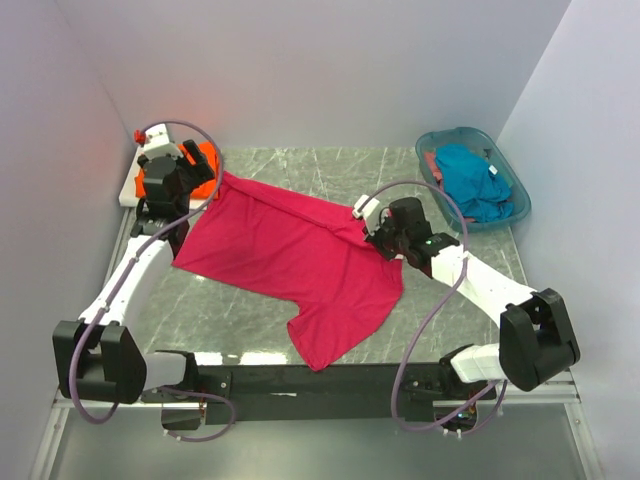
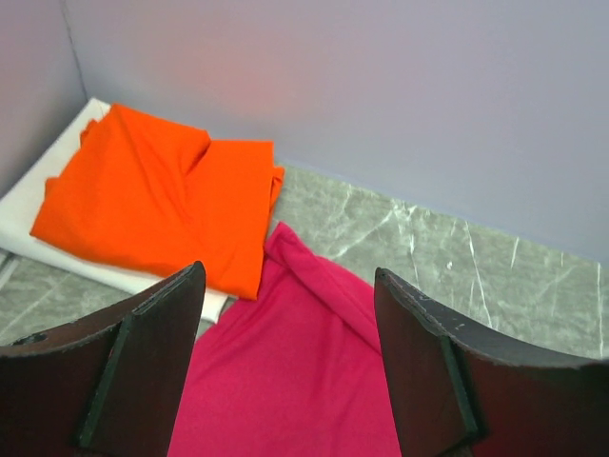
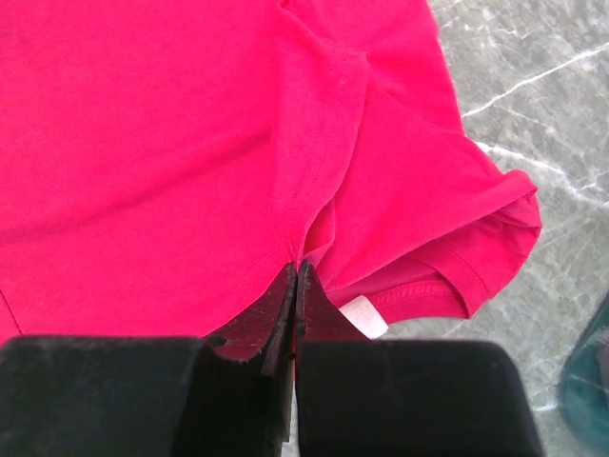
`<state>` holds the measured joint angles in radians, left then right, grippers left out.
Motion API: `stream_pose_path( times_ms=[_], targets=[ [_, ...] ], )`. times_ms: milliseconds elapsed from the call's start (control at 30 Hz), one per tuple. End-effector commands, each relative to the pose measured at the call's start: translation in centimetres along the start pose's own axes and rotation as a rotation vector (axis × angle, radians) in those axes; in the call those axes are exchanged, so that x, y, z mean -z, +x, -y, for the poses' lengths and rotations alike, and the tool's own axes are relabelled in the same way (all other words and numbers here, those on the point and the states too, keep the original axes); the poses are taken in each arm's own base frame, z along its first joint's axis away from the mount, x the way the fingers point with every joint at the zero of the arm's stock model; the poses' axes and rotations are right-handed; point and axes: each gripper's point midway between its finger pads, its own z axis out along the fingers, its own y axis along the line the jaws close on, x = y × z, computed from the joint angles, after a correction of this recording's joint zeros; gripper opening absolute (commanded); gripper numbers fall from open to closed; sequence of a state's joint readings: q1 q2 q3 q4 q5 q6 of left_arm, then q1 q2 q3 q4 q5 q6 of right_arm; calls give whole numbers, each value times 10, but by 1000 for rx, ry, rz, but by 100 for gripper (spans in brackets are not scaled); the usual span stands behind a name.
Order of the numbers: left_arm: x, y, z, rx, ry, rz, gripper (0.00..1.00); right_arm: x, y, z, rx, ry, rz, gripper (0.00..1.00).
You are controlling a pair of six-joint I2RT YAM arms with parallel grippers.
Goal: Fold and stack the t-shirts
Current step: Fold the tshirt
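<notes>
Right wrist view is showing the right gripper [image 3: 295, 274] clamping a fold of the red shirt [image 3: 143, 143] near its collar; the shirt is lying spread on the table [image 1: 330, 168]. Left gripper [image 2: 285, 324] is hovering, jaws apart, over its far corner beside the folded orange shirt [image 2: 162, 200]. Pulling one-sided is risking bunching or nudging that stack.

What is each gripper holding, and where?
Right gripper pinches the magenta shirt at a fold beside its neck label. Left gripper is open, holding nothing.
</notes>
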<state>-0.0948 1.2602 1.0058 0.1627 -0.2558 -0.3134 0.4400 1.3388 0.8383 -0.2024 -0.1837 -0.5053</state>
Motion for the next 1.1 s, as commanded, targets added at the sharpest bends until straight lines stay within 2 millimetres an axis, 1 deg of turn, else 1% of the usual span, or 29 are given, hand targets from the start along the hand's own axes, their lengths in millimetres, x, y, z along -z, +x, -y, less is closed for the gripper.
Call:
stream_pose_path(
  times_ms=[0, 100, 167, 300, 600, 700, 900, 1067],
  targets=[
    [10, -5, 5, 25, 35, 4, 77, 3, -2, -1, 27, 22, 7, 0],
    [14, -6, 8, 32, 50, -4, 77, 3, -1, -7, 44, 9, -5, 0],
    [17, -3, 8, 32, 58, -20, 77, 3, -1, -10, 53, 5, -8, 0],
    [26, -2, 9, 41, 72, -33, 77, 4, -2, -19, 80, -4, -12, 0],
    [48, 6, 9, 39, 109, -57, 77, -6, 1, -40, 121, -51, -56, 0],
    [52, 9, 7, 37, 110, -59, 77, -9, 2, -43, 126, -53, -69, 0],
    [54, 11, 9, 37, 123, -68, 77, -11, 4, -45, 129, -58, -86, 0],
    [53, 14, 9, 36, 124, -76, 77, -9, 3, -47, 134, -62, -86, 0]
  ],
)
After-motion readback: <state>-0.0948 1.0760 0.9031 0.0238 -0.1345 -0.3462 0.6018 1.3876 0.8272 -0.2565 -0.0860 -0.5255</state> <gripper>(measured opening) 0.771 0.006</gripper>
